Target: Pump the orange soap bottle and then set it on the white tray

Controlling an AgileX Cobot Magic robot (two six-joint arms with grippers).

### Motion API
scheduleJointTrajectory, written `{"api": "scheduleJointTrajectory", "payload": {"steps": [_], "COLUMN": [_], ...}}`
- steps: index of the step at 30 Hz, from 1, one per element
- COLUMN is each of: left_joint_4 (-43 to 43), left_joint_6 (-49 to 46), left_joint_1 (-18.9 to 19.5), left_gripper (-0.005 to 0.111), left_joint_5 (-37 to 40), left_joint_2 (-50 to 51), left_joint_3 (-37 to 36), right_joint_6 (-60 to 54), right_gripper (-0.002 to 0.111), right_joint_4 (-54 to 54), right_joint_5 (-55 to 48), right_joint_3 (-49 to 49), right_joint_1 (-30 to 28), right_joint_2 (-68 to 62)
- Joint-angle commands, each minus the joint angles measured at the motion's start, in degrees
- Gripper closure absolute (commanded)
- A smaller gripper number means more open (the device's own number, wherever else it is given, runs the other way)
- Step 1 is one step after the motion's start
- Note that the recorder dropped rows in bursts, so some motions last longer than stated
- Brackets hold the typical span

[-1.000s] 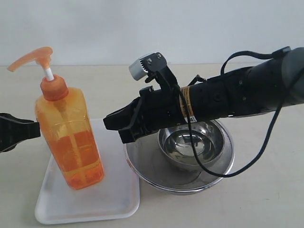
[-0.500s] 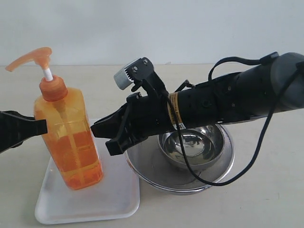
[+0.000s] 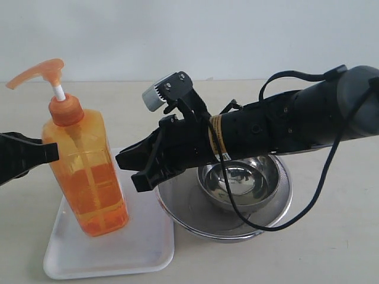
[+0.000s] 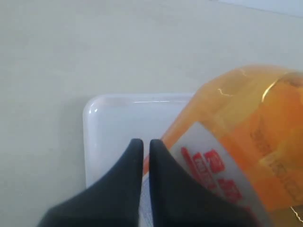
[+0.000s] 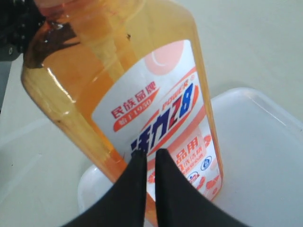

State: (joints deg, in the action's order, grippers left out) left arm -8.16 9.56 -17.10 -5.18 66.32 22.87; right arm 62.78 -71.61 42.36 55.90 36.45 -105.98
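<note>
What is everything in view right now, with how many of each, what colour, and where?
orange soap bottle: one, translucent orange with a white and red label, upright on the tray, exterior view's left
white tray: one, white, on the table under the bottle
round strainer: one, steel, on the table right of the tray
small bowl: one, shiny steel, inside the strainer
table: one, beige, under everything
left gripper: one, black, shut, at the bottle's left side, holding nothing
right gripper: one, black, shut, close to the bottle's right side, its arm above the strainer, holding nothing
</note>
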Motion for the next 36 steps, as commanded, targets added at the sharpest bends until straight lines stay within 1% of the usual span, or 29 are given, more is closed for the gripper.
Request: {"api": "scheduleJointTrajectory", "payload": {"steps": [1,7,12,19,22,25,30,36], "left_joint_4": [0.19,0.19,0.63,5.3,9.12,15.3,24.05,25.44], "left_joint_6": [-0.21,0.0,1.34,5.24,8.71,14.39,23.08,24.34], "left_joint_1": [-0.1,-0.1,-0.22,-0.22,-0.22,-0.22,-0.22,-0.22], "left_gripper": [0.102,0.102,0.102,0.102,0.102,0.102,0.102,0.102], "left_joint_5": [-1.1,-2.72,-3.78,-4.26,-5.08,-5.3,-6.2,-7.5], "left_joint_2": [1.09,4.32,4.71,4.71,4.97,5.05,5.08,5.08], "left_joint_3": [0.26,0.26,0.26,0.26,0.26,0.6,1.39,1.39], "right_joint_6": [-0.57,-0.31,-0.31,-0.78,-0.78,-0.78,-0.31,0.31], "right_gripper": [0.106,0.106,0.106,0.106,0.106,0.106,0.106,0.106], "right_joint_4": [0.36,0.35,0.35,0.35,0.35,0.35,0.15,-0.43], "right_joint_5": [-0.18,-0.18,-0.18,-0.06,1.45,3.6,3.85,6.04], "right_joint_3": [0.07,0.07,0.07,0.07,0.07,0.07,0.07,0.07], "right_joint_1": [0.06,0.06,0.06,0.06,0.06,0.06,0.06,0.06], "right_joint_2": [0.07,0.07,0.07,0.07,0.07,0.07,0.07,0.07]}}
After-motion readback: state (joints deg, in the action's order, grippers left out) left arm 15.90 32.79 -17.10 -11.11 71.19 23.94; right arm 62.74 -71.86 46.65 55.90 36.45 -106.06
